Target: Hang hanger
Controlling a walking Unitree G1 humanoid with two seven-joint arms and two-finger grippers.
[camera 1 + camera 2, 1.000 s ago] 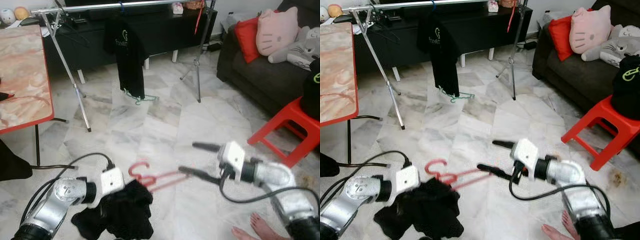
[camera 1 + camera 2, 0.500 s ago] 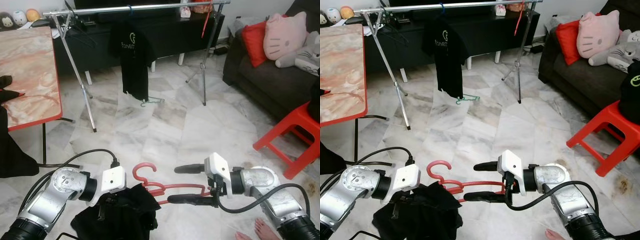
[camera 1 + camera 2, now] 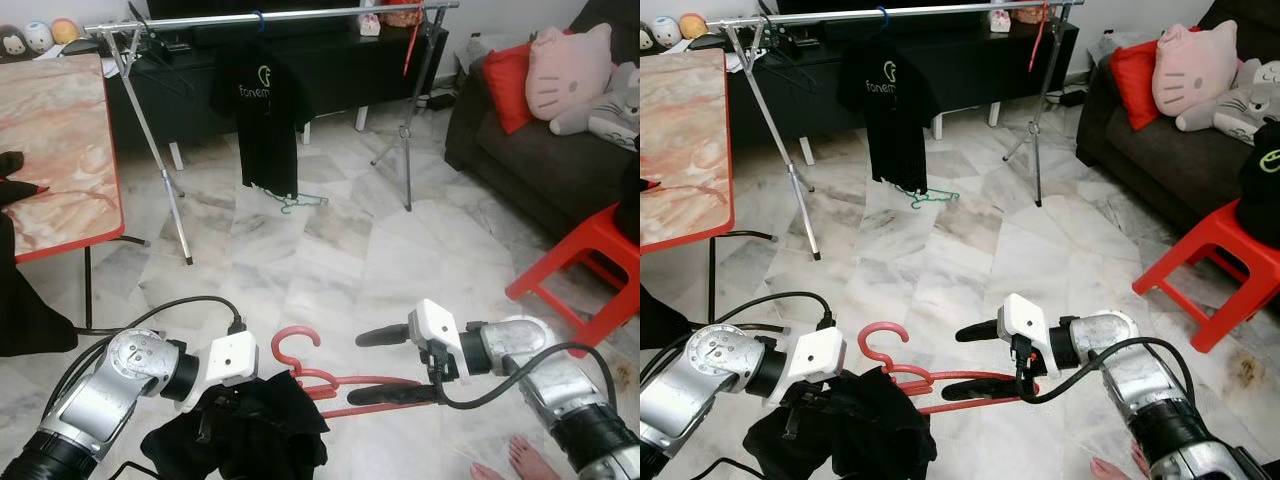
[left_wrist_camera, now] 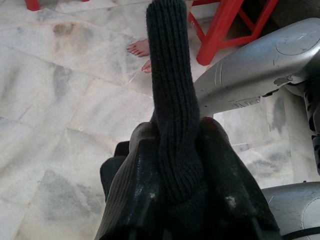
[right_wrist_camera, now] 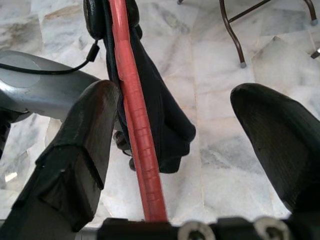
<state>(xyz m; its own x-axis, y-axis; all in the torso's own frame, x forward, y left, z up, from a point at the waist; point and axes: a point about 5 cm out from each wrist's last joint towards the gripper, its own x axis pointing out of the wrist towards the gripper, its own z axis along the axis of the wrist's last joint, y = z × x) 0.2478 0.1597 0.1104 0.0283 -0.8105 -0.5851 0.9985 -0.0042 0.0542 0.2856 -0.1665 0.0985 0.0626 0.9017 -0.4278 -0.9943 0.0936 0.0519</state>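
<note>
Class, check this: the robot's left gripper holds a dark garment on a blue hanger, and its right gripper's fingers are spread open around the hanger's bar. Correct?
Not quite: the hanger is red, not blue, as the right eye view shows. The rest stands: the left gripper holds the dark garment, and the right gripper is open around the bar.

Red plastic hanger (image 3: 335,380) low over marble floor, roughly level, hook up-left, black garment (image 3: 245,435) draped on it.

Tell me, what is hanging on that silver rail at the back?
A black T-shirt hangs on the rail, its blue hanger hook showing. The hanger's body is covered by the shirt.
</note>
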